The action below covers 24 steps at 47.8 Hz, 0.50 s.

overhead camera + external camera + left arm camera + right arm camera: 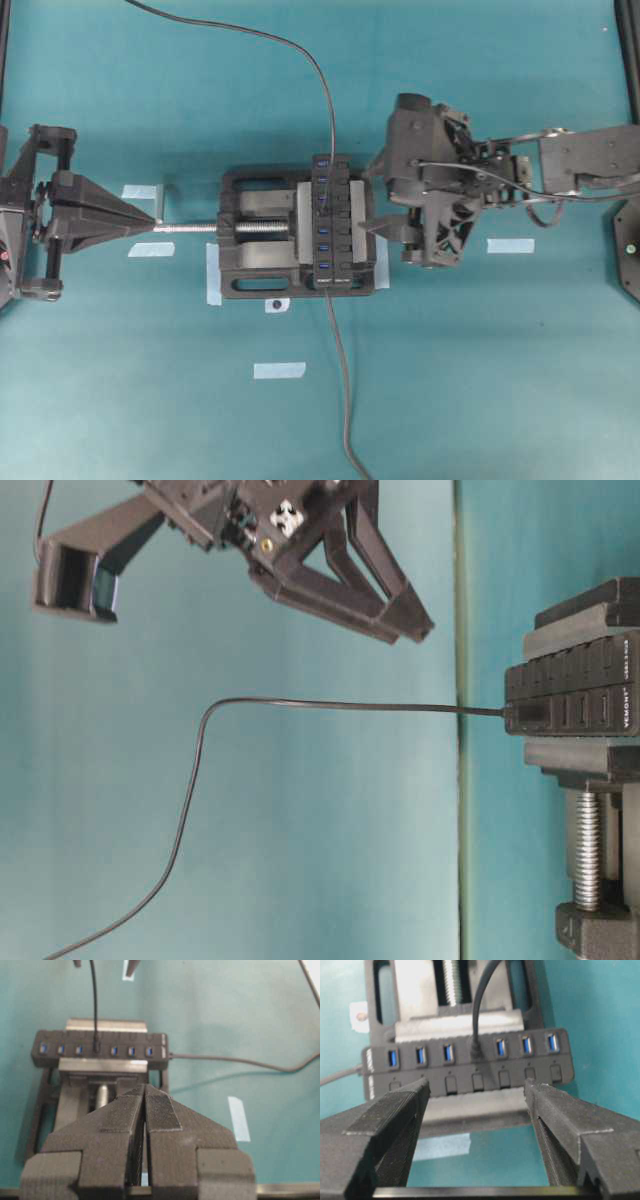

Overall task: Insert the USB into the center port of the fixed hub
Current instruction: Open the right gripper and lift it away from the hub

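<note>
The fixed hub [340, 250], a narrow black strip with blue ports, sits clamped in a vise. The USB [476, 1050] is a small black plug seated in the center port, the fourth of seven, and it covers that slot. Its thin cable [300, 50] runs off toward the far table edge. My right gripper [476, 1087] stands open and empty just in front of the hub's button row [510, 1077]. In the overhead view the right gripper [375, 197] is beside the hub. My left gripper [145, 1087] is shut on nothing, its tip [155, 222] at the end of the vise screw.
The bulky black vise [250, 270] with its silver screw [190, 227] holds the hub. The hub's own thicker cable [343, 400] trails toward the near edge. Pieces of pale tape [510, 245] [279, 370] lie on the teal table.
</note>
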Tool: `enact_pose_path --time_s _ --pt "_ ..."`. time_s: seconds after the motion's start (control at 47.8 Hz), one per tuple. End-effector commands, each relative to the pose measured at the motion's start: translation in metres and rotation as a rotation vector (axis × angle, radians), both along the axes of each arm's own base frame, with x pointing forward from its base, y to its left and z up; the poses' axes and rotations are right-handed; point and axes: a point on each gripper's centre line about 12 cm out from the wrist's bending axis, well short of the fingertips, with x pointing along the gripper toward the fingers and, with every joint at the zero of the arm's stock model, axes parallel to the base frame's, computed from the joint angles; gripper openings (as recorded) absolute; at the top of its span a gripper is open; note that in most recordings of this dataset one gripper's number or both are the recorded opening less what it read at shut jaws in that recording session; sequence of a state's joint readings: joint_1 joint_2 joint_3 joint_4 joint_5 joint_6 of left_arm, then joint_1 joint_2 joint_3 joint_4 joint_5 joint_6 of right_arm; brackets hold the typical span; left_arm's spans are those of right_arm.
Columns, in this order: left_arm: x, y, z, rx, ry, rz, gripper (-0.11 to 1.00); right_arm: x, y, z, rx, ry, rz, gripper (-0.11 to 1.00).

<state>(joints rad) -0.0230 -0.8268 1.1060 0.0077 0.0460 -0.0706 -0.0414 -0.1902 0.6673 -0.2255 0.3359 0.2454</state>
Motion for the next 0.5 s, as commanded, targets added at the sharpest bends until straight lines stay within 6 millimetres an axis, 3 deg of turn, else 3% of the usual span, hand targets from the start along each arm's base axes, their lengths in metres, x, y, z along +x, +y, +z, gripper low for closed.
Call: enact_pose_path --time_s 0.0,0.481 --pt "0.002 0.0 0.006 0.0 -0.017 -0.002 0.0 -0.002 0.002 0.013 0.008 -0.054 0.0 0.81" --pt "0.002 0.0 0.005 0.0 -0.015 -0.002 0.0 -0.019 0.006 0.014 0.021 -0.146 0.021 0.81"
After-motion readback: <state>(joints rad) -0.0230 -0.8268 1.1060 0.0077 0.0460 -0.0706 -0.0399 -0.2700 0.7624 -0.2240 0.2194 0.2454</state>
